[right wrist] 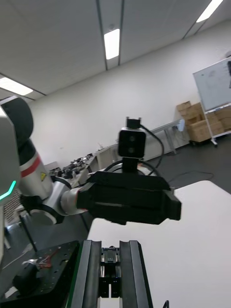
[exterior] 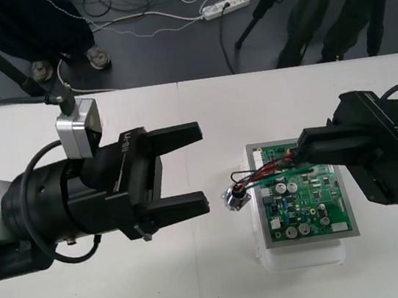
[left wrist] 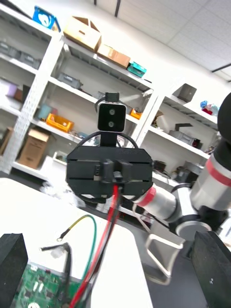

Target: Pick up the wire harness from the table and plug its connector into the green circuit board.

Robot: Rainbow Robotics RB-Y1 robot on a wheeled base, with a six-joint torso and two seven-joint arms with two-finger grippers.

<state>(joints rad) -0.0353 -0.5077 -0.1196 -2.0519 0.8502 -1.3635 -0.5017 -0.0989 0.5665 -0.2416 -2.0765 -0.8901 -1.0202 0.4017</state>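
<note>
Two grippers face each other over the plain light table (exterior: pixel 204 289). The right gripper (exterior: pixel 304 150) is clenched on the one small wire harness (exterior: pixel 266 176). Its two black fingers (exterior: pixel 332 144) lie closed together, and in the left wrist view a red wire (left wrist: pixel 103 240) and a black one come out from between them. Three wire colours can be counted: red, black and green. The green wire (left wrist: pixel 92 230) loops away to one side of the right gripper and ends in a small ring.

From the right gripper's fingertips the wires run out ahead of it, toward the left gripper, to one round metal socket with a flange (exterior: pixel 235 198). The socket sits between the two grippers, nearer the left one's tips. I cannot tell whether it rests on the table or hangs. The harness's small black plug cannot be made out, so I cannot tell whether it is in the board.

One green circuit board (exterior: pixel 307 204) on its one white base (exterior: pixel 303 256) lies under the right gripper's fingertips, and the wires cross above the board's corner.

The left gripper (exterior: pixel 191 169) is released and holds nothing. Its two fingers stand far apart and point toward the socket and the harness, apart from both, with bare table between
</note>
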